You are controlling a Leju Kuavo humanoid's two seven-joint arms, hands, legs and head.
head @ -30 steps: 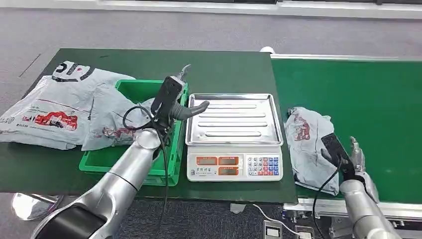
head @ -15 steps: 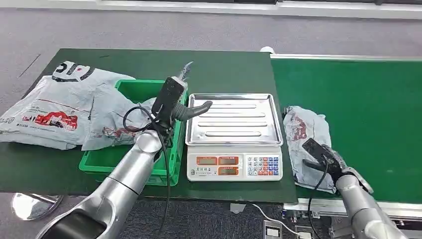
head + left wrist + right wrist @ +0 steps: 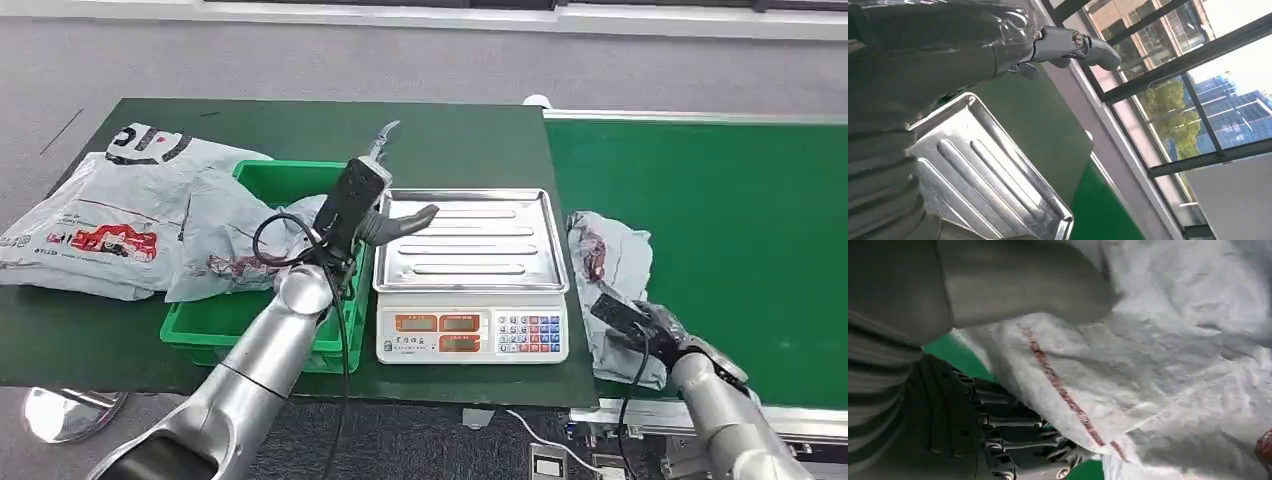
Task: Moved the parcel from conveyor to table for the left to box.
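Since a second ago the right robot hand (image 3: 655,328) has slid left onto the grey parcel (image 3: 612,272), bunching it; its fingers (image 3: 1018,440) curl under the bag's edge on the conveyor (image 3: 740,230), lower right. Left robot hand (image 3: 385,205) hovers spread over the scale (image 3: 470,262), mid-frame.

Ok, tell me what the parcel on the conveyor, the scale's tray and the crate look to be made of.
Parcel: thin grey plastic film, probably a poly mailer; it crumples and creases under the right hand.
Scale tray: bright metal, likely stainless steel; mirror-like sheen, pressed ribs.
Crate: rigid green plastic, judging by its moulded rim.
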